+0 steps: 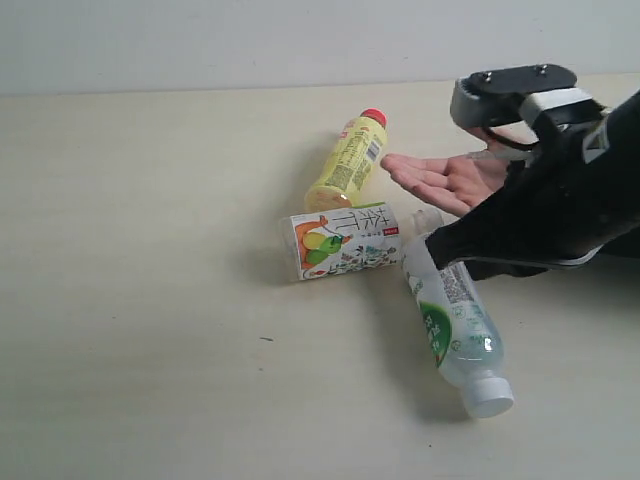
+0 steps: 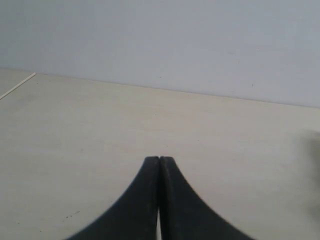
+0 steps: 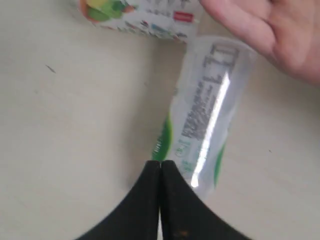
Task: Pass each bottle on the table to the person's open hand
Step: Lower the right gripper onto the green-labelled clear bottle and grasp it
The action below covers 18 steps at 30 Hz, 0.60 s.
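Three bottles lie on the table (image 1: 150, 300): a yellow bottle with a red cap (image 1: 348, 163), a bottle with a white fruit-picture label (image 1: 345, 241), and a clear bottle with a white cap (image 1: 455, 322). The clear bottle is in view. The person's open hand (image 1: 440, 180) rests palm up beside the yellow bottle. My right gripper (image 1: 433, 244) is shut and empty, its tip just above the clear bottle's base end. The right wrist view shows that gripper (image 3: 160, 162), the clear bottle (image 3: 207, 110), the hand (image 3: 265, 30) and the fruit-label bottle (image 3: 145, 15). My left gripper (image 2: 159, 159) is shut.
The left gripper hangs over a bare stretch of table (image 2: 100, 125) with a pale wall behind it. In the exterior view the right arm's black body (image 1: 560, 210) covers the person's wrist. The table's left half holds only a few dark specks.
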Motion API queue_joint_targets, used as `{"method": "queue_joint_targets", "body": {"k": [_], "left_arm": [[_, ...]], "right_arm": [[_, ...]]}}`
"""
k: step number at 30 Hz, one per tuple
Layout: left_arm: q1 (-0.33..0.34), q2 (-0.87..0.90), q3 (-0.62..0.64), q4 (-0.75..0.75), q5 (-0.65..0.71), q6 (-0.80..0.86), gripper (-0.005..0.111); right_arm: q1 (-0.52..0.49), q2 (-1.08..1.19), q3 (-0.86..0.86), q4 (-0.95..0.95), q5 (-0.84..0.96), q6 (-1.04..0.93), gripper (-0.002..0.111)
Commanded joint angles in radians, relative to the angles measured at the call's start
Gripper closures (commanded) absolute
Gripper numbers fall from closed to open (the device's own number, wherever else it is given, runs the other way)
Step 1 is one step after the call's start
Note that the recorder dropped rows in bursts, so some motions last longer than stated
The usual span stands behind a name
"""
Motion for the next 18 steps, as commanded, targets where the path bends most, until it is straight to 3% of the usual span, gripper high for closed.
{"method": "queue_joint_targets", "body": {"k": [1,8,10,18], "left_arm": [[0.003,-0.005,0.000,0.005,-0.002,0.001,0.107],[0.003,-0.005,0.000,0.005,-0.002,0.001,0.107],[0.003,-0.005,0.000,0.005,-0.002,0.001,0.107],[0.003,-0.005,0.000,0.005,-0.002,0.001,0.107]], "right_arm": [[-0.003,0.102,-0.051,-0.058,0.080,0.084,0.092],[-0.003,0.166,-0.047,-0.048,0.059,0.086,0.043],[-0.003,0.177,-0.045,-0.060,0.039,0.119,0.036],[-0.003,0.289,-0.045,-0.086,-0.094,0.180,0.036]]}}
